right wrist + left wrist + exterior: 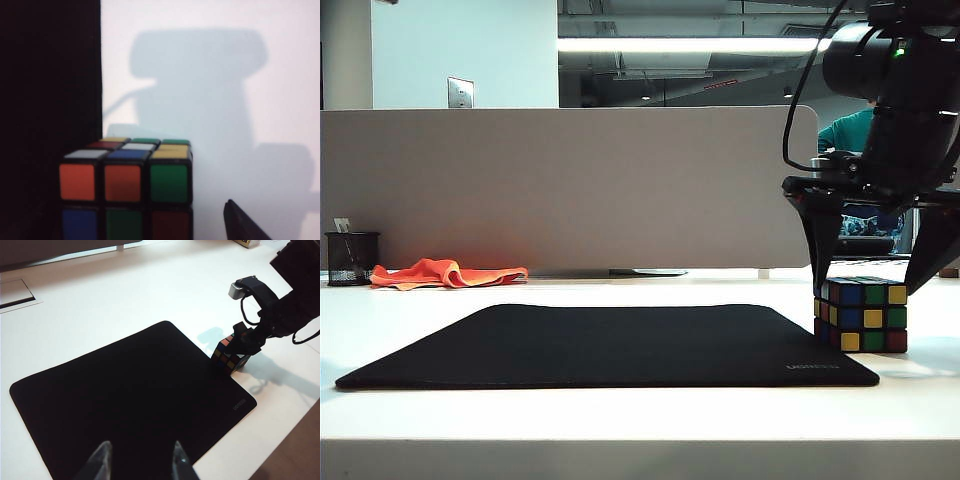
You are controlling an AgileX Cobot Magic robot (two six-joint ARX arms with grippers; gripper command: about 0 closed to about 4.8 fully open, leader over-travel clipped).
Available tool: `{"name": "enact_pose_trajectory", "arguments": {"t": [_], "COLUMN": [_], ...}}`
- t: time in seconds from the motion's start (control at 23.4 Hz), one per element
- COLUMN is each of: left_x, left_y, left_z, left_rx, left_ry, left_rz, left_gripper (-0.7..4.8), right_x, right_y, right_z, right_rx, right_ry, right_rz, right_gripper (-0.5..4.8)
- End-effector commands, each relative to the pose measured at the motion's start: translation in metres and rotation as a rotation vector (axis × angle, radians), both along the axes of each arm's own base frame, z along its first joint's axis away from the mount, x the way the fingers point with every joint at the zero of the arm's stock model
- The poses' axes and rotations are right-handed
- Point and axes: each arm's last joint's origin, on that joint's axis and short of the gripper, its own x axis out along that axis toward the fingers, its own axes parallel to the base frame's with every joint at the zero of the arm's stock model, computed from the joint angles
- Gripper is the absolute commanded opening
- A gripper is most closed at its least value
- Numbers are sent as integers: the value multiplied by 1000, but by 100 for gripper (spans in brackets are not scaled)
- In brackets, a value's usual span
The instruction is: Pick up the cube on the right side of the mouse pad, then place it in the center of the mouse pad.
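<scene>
Right gripper (868,285) spread wide, straddling the cube (863,315) — which sits on the white surface (620,420) touching the mouse pad (610,345)'s right edge. Left gripper (140,460) partly open, hovering over the pad's near edge.

An office: grey desk divider (570,185), pen cup (351,258), exposed-ceiling strip lights (690,45)

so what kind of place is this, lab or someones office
Most likely an open-plan office desk. A grey desk divider backs the white table, a mesh pen cup stands at the far left, and exposed ceiling lights run behind. The mouse pad and cube fit a workstation.
</scene>
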Motion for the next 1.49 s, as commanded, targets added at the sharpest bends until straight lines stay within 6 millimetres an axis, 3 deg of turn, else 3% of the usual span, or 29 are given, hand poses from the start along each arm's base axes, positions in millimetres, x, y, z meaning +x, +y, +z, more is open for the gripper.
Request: {"name": "enact_pose_trajectory", "arguments": {"t": [0.04, 0.34, 0.51, 0.85, 1.11, 1.32, 1.41, 1.49], "left_x": [0, 0, 0, 0, 0, 0, 0, 0], "left_y": [1, 1, 1, 1, 1, 1, 1, 1], "left_z": [2, 2, 2, 2, 2, 1, 1, 1], "left_rx": [0, 6, 6, 6, 7, 8, 9, 10], "left_ry": [-12, -13, -13, -12, -6, -5, -3, -2], "left_rz": [9, 21, 21, 21, 21, 21, 21, 20], "left_gripper": [153, 153, 153, 153, 153, 153, 153, 153], "right_x": [4, 7, 9, 10, 17, 16, 14, 17], "right_y": [2, 2, 3, 3, 10, 35, 53, 72], "right_z": [-1, -10, -9, 0, 86, 152, 159, 148], "right_rx": [9, 2, 4, -8, 83, 153, 170, 170], "right_ry": [-20, 9, 1, -13, -147, -347, -398, -367], "right_rz": [0, 0, 0, 35, 76, 156, 202, 247], "right_gripper": [479, 479, 259, 259, 260, 261, 262, 264]}}
